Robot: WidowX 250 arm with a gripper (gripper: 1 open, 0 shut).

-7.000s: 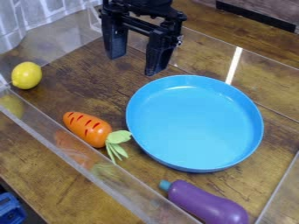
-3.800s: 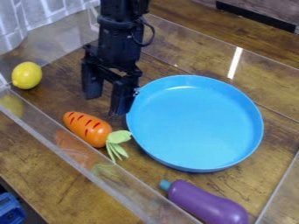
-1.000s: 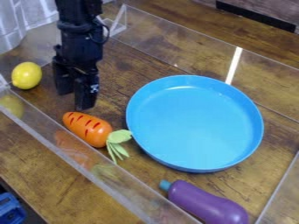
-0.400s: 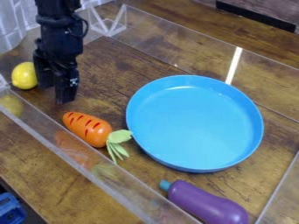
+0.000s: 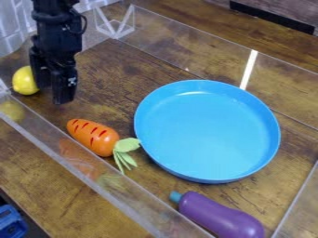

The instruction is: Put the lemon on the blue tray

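Nearest the camera, a purple eggplant (image 5: 218,219) lay at the bottom edge of the wooden table (image 5: 187,56), with the clear plastic wall (image 5: 74,163) running along the front. Just behind that wall sat an orange carrot (image 5: 93,136) with green leaves, its leaf end near the rim of the blue tray (image 5: 206,128). The tray was bare inside, so the task's main step had not yet been done.

Farther back on the left, the gripper (image 5: 55,85) pointed straight down, jaws spread wide with nothing between them. It stood just beside the lemon (image 5: 25,81), which rested on the table at the left edge, partly hidden by the nearer finger, well apart from the tray.

The step in hand appeared to be lining up over the lemon for a grasp. To do it well, the open fingers should probably straddle the fruit across its narrower width, centred, before descending (a smooth oval tends to squirt sideways if pinched off-centre). The side wall stood close to the lemon, so the outer finger would need room to drop without striking it. Whether a finger was already touching the fruit could not be told from this view.

The lemon itself looked small, smooth and bright yellow, a rounded oval with a slight sheen, far smaller than the tray and likely light and rigid.
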